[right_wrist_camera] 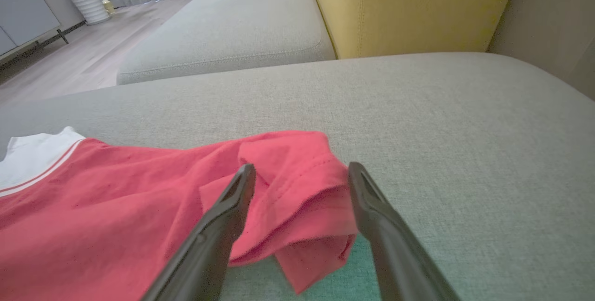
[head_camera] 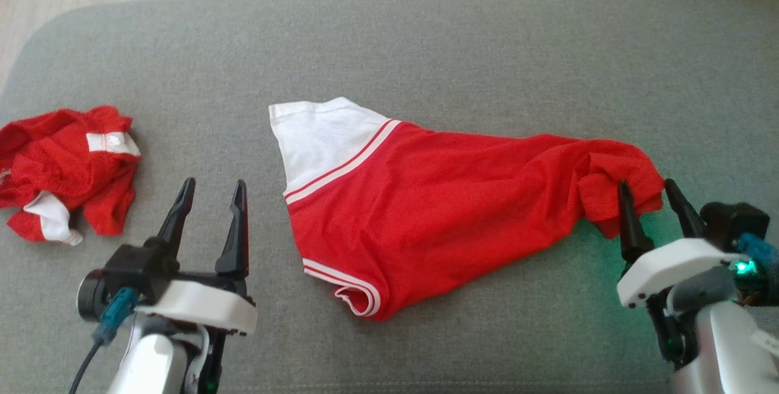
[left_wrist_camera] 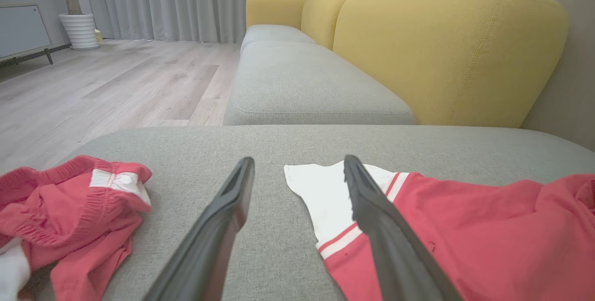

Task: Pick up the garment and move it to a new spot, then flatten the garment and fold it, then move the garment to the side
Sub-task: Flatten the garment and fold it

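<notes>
Garment (head_camera: 426,211): lay wrinkled mid-cushion (head_camera: 426,47), white sleeve at its far left, red end bunched at right.
Left gripper (head_camera: 215,181): fingers apart, empty, just left of the garment.
Right gripper (head_camera: 646,183): fingers apart, either side of the bunched right end, not clamped.
Red heap (head_camera: 67,172): lay crumpled at the cushion's left edge.

Your right claw (right_wrist_camera: 301,169) stands open, and the bunched red end of the garment (right_wrist_camera: 139,198) lies between its fingers. You can't tell whether they touch the cloth. The rest spreads out left of the claw, with a white part (right_wrist_camera: 32,152) at the far left. Grey cushion (right_wrist_camera: 455,143) lies to the claw's right, and a yellow backrest (right_wrist_camera: 409,8) stands beyond it.
</notes>
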Available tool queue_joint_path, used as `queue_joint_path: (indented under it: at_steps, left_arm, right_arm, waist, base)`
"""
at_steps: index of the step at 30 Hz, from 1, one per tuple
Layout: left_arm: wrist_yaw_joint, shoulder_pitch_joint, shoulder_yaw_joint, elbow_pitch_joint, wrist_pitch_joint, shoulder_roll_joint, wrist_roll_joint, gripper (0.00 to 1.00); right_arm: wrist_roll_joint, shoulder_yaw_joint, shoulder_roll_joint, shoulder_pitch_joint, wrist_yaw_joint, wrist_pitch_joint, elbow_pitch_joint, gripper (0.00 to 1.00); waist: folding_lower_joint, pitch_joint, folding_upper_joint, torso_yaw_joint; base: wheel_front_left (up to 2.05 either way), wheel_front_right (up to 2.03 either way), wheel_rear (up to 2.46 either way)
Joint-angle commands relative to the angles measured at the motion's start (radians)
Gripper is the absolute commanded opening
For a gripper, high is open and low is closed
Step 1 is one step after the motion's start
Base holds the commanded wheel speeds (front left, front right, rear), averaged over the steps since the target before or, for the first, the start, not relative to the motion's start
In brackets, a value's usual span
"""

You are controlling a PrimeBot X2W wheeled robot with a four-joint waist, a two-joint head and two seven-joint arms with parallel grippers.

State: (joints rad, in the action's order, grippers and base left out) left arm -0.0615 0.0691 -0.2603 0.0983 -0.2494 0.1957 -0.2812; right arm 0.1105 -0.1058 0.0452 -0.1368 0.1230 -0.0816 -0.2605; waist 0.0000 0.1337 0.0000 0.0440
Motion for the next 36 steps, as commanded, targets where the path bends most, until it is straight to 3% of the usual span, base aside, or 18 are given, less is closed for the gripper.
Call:
queue_joint_path:
  at_steps: [1, 2, 3, 4, 12, 25, 31, 36]
  left_arm:
    - [0.005, 0.05, 0.039, -0.028, -0.012, 0.005, 0.013, 1.0]
    - [0.008, 0.053, 0.041, -0.027, -0.012, 0.002, 0.016, 1.0]
    - [0.01, 0.056, 0.043, -0.026, -0.012, -0.002, 0.018, 1.0]
    - [0.012, 0.059, 0.045, -0.025, -0.012, -0.006, 0.022, 1.0]
    - [0.032, 0.076, 0.061, -0.024, -0.012, -0.028, 0.043, 1.0]
    - [0.066, 0.098, 0.098, -0.023, -0.012, -0.063, 0.068, 1.0]
    - [0.084, 0.099, 0.099, -0.018, -0.012, -0.079, 0.08, 1.0]
    - [0.091, 0.094, 0.113, -0.018, -0.012, -0.09, 0.084, 1.0]
  right_arm:
    - [-0.001, 0.008, 0.006, -0.042, 0.008, -0.015, 0.012, 1.0]
    - [0.003, 0.003, 0.006, -0.053, 0.008, -0.025, -0.003, 0.96]
    - [0.01, -0.001, 0.006, -0.061, 0.008, -0.035, -0.014, 0.37]
    - [0.012, -0.004, 0.006, -0.067, 0.008, -0.044, -0.022, 0.03]
    - [0.019, -0.01, 0.009, -0.134, 0.008, -0.048, -0.019, 0.0]
    - [0.025, 0.097, 0.076, -0.462, 0.008, 0.013, -0.088, 0.0]
    - [0.065, 0.239, 0.09, -0.345, 0.008, -0.047, -0.082, 0.0]
    - [0.089, 0.262, 0.088, -0.129, 0.008, -0.13, -0.03, 0.0]
  waist:
    - [0.0, 0.006, 0.0, 0.004]
    - [0.0, 0.008, 0.0, 0.004]
    - [0.0, 0.009, 0.0, 0.005]
    - [0.0, 0.01, 0.0, 0.005]
    - [0.0, 0.019, 0.0, -0.003]
    - [0.0, 0.043, 0.0, -0.025]
    - [0.0, 0.04, 0.0, -0.029]
    - [0.0, 0.041, 0.0, -0.037]
  base:
    - [0.0, 0.0, 0.0]
    - [0.0, 0.0, 0.0]
    - [0.0, 0.0, 0.0]
    - [0.0, 0.0, 0.0]
    - [0.0, 0.0, 0.0]
    - [0.0, 0.0, 0.0]
    - [0.0, 0.0, 0.0]
    - [0.0, 0.0, 0.0]
